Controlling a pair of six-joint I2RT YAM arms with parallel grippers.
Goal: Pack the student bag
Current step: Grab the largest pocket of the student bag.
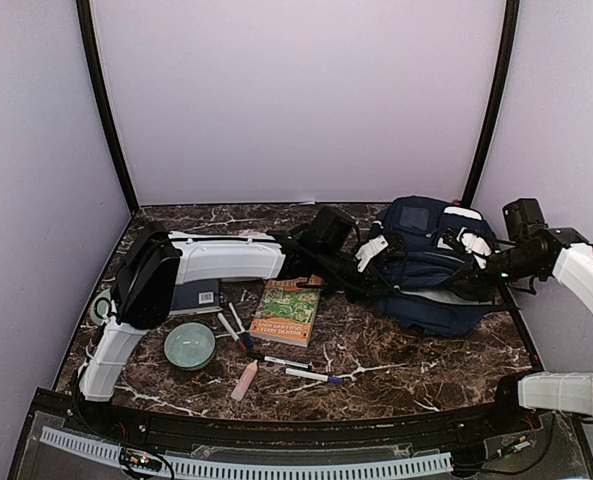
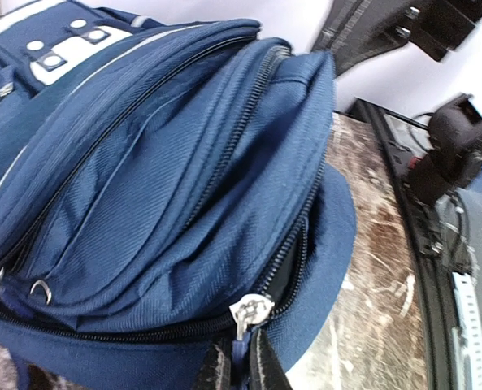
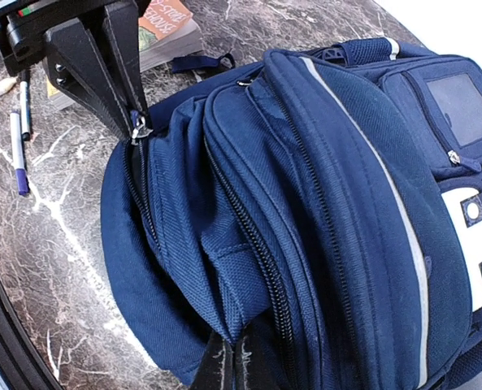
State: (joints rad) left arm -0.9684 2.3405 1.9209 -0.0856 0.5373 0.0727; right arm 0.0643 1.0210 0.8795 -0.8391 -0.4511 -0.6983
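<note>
The student bag [image 1: 431, 265] is a navy-blue backpack lying on the marble table at the back right. My left gripper [image 1: 379, 266] reaches across to the bag's left side. In the left wrist view its fingers [image 2: 216, 370] are shut on the blue pull tab under the silver zipper slider [image 2: 251, 311], and the zipper is open a short way beyond the slider. My right gripper [image 1: 473, 280] is at the bag's right side. In the right wrist view it [image 3: 239, 367] is shut on a fold of the bag [image 3: 306, 187] fabric beside a zipper. The left gripper [image 3: 136, 126] also shows there at the slider.
An orange and green book [image 1: 286, 310], a flat navy book [image 1: 198, 297], a pale green bowl [image 1: 189, 345], several pens [image 1: 311, 375] and a pink stick [image 1: 244, 380] lie left of the bag. The right arm's base [image 1: 561, 390] stands at the front right.
</note>
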